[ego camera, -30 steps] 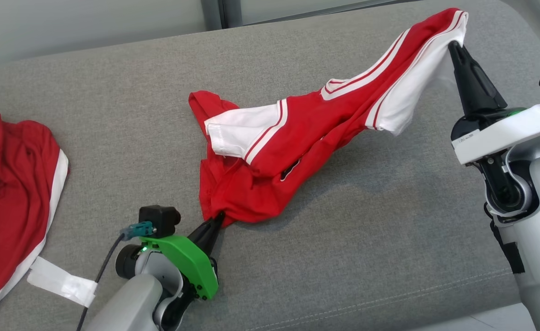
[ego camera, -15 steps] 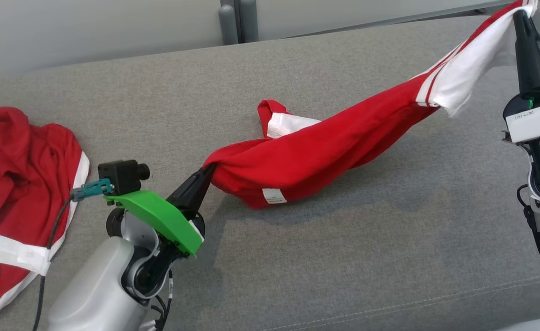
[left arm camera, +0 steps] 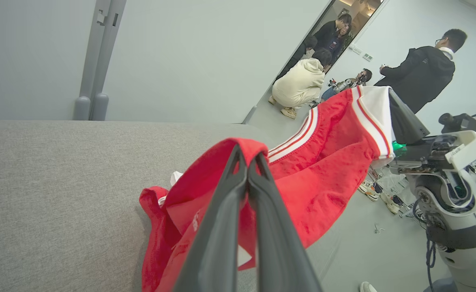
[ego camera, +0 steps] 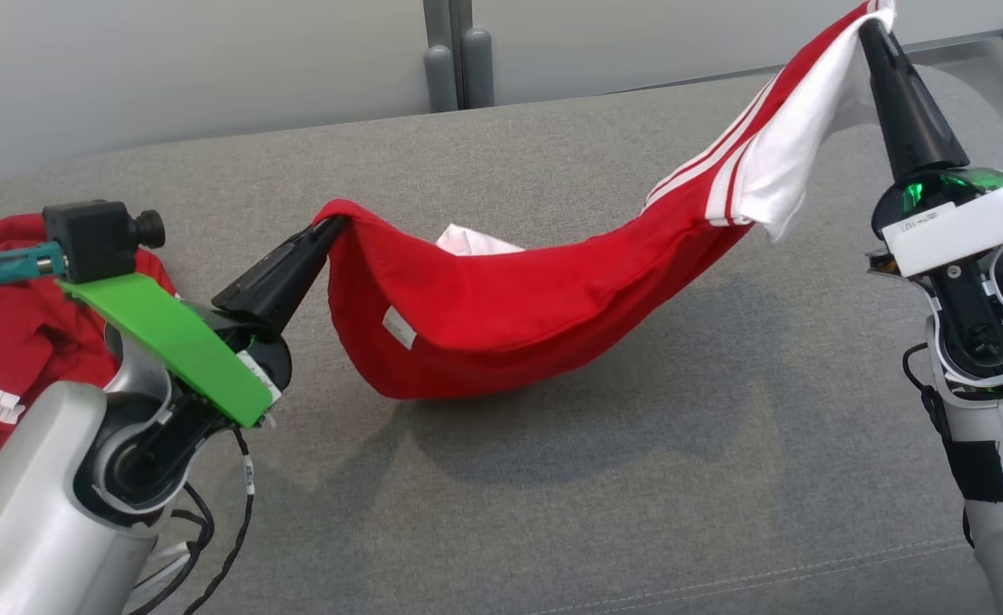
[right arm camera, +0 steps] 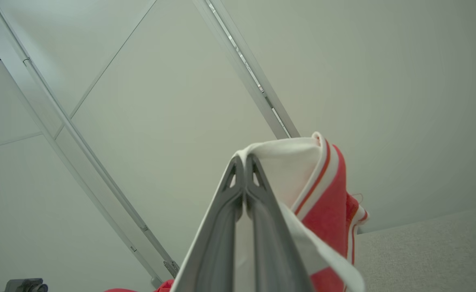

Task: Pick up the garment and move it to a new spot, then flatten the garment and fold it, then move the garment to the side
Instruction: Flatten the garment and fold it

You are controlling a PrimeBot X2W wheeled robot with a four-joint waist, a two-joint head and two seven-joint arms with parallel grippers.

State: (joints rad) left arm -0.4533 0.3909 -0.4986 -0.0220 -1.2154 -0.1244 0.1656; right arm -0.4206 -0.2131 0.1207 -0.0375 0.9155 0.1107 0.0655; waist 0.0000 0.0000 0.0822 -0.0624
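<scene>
Holding sagging garment (ego camera: pixel 536 316) — left claw (ego camera: pixel 335 224) low, right claw (ego camera: pixel 867 27) high, near-level (both pinched shut on it).

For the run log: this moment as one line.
left gripper: jaws shut on red garment | right gripper: jaws shut on its white-striped end, higher | middle: sags over grey cushion

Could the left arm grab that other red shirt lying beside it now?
Probably not: the shirt lies close by, but the left claw is shut on the garment and would have to let go first.
</scene>
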